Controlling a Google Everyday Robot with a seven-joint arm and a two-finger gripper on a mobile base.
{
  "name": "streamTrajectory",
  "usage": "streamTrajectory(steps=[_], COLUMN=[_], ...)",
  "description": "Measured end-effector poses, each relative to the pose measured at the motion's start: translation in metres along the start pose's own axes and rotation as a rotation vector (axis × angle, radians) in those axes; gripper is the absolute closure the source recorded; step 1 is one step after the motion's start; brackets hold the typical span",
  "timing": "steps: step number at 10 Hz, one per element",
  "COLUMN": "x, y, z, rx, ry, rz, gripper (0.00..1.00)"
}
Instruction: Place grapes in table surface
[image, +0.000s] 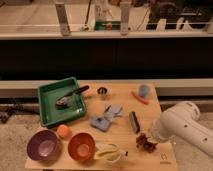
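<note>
Grapes (145, 142) look to be coming down to the counter (125, 97), near its front right corner, just beside the dark bar (134, 121). Gripper (153, 134) at the end of the white arm (185, 127) is right over them; can't tell if the jaws are open or gripping. To finish cleanly, release fully and lift straight up so the bunch doesn't drag toward the edge. The only marking is a small dark corner logo (164, 161), unreadable.

Green tray (51, 114) over on the left, a dark-handled utensil (70, 96) lying inside it. Just right of it, a small metal cup (102, 92). Further along, a blue cup (144, 90) with an orange-red stick (140, 98) beside it. In the middle, a crumpled blue cloth (106, 119) and a dark bar (134, 121). Along the near edge: purple bowl (44, 145), orange fruit (63, 131), orange bowl (81, 146), banana (107, 151).
</note>
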Motion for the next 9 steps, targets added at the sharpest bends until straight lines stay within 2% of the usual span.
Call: streamTrajectory(steps=[3,5,6,8,9], x=[-0.002,-0.004,-0.006,-0.006,-0.005], y=[0.010,0.013,0.014,0.016,0.018], z=[0.025,0.036,0.043,0.043,0.041], rx=[-0.105,-0.144,-0.161,-0.184,-0.192], ry=[0.011,-0.002,-0.023,-0.060,-0.093], rz=[-0.013,-0.013,-0.015,-0.025,-0.027], gripper=[0.51,0.33,0.23,0.20,0.20])
